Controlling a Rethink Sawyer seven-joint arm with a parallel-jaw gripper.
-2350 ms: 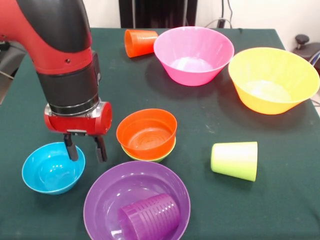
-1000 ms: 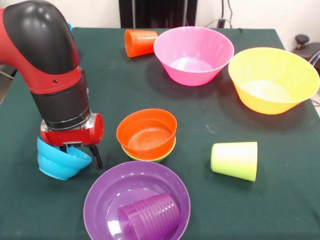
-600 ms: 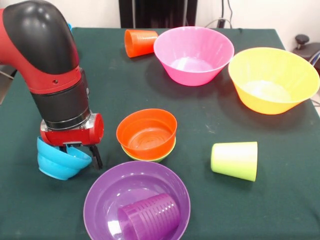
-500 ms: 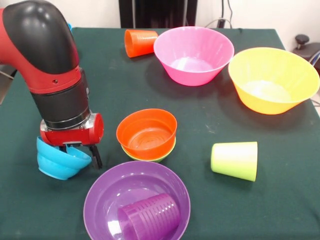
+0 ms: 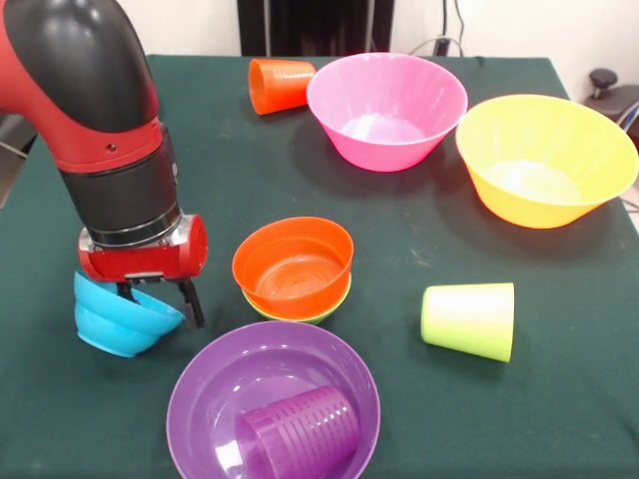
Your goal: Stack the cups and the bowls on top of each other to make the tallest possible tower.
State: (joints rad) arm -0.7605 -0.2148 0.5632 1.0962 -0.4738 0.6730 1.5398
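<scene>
My gripper (image 5: 160, 303) is open at the rim of the small blue bowl (image 5: 113, 321), which is tilted at the table's left, its opening turned up towards the arm. One finger (image 5: 190, 302) shows outside the rim; the other is hidden by the bowl. To the right, the small orange bowl (image 5: 293, 263) sits nested in the green bowl (image 5: 335, 305). In front, the wide purple bowl (image 5: 196, 384) holds the purple cup (image 5: 298, 435) on its side. A lime green cup (image 5: 469, 319) lies on its side at the right. The blue cup is out of view.
At the back, an orange cup (image 5: 280, 84) lies on its side beside the large pink bowl (image 5: 386, 108). The large yellow bowl (image 5: 544, 158) stands at the back right. A green cloth (image 5: 449, 419) covers the table.
The gripper has come down over the blue bowl, still open, and tipped it up. In the last half second the arm has risen slightly, while the bowl has hardly moved.
</scene>
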